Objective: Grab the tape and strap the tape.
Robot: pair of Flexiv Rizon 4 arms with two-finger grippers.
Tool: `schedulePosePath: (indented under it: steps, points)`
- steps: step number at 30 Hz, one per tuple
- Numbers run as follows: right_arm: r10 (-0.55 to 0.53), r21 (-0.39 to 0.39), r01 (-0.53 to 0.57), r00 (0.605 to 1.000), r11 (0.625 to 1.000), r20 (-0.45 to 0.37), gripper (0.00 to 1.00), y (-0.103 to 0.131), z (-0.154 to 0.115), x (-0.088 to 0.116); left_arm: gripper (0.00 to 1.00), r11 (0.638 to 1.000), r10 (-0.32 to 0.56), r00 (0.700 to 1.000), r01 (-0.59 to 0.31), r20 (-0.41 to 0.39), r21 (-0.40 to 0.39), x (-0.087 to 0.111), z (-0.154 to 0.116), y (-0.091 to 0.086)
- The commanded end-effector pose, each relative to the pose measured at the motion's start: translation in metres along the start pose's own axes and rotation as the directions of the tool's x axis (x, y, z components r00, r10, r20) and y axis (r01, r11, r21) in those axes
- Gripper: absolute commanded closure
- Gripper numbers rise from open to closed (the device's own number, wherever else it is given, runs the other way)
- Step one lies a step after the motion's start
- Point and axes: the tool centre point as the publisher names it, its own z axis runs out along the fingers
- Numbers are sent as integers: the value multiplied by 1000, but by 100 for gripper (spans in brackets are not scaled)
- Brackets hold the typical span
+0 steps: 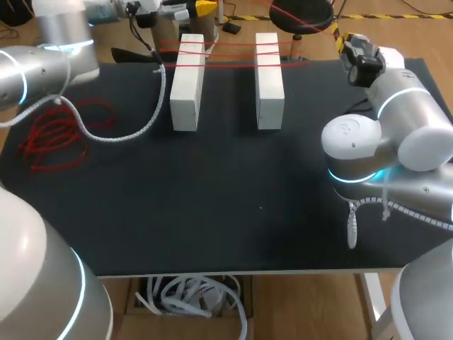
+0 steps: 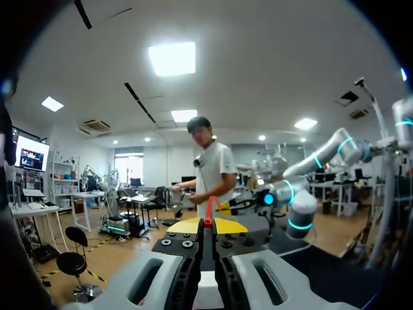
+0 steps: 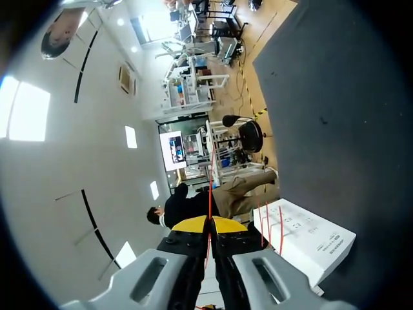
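Observation:
Two white blocks (image 1: 187, 81) (image 1: 269, 78) stand side by side on the black table (image 1: 233, 184). Thin red tape (image 1: 233, 48) runs across their far ends in several strands. My left gripper (image 1: 202, 8) is behind the left block, past the table's far edge. It is shut, with a red tape end (image 2: 208, 210) sticking out between its yellow tips (image 2: 208, 226). My right gripper (image 1: 341, 42) is at the far right, by the table's far edge. It is shut on a red tape strand (image 3: 210, 194) running ahead from its tips (image 3: 210, 224). A strapped block (image 3: 303, 236) lies beside it.
A loose tangle of red tape (image 1: 60, 134) lies on the table's left part. The left arm's white spiral cable (image 1: 131, 134) drapes over the table next to it. The right arm's elbow (image 1: 361, 149) hangs over the right side.

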Motion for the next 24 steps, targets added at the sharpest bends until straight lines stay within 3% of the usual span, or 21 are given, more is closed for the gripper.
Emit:
schedulePosePath:
  steps: [1, 4, 8, 14, 21, 24]
  points:
    - [-1, 6, 1, 1000, 1000, -3, 100, 2, 0, -1, 100, 985, 20, 998, -10, 57, -174, 12, 0, -17]
    - [-1, 6, 1, 1000, 1000, -3, 100, 2, 0, -1, 100, 956, 49, 995, -22, 87, -292, 12, -3, -18]
    - [-1, 6, 1, 1000, 1000, -3, 100, 2, 0, -1, 100, 885, 87, 992, -33, 96, -464, 13, -8, -19]
    - [-1, 6, 1, 1000, 1000, -3, 100, 2, 0, -1, 100, 831, 126, 981, -22, 150, -556, 18, -14, -18]
    - [-1, 6, 1, 1000, 1000, -3, 100, 2, 0, -1, 100, 706, 227, 966, -74, 126, -705, 21, -11, -24]
    - [-1, 6, 1, 1000, 1000, -3, 100, 2, 0, -1, 100, 695, 234, 964, -75, 126, -715, 21, -10, -25]
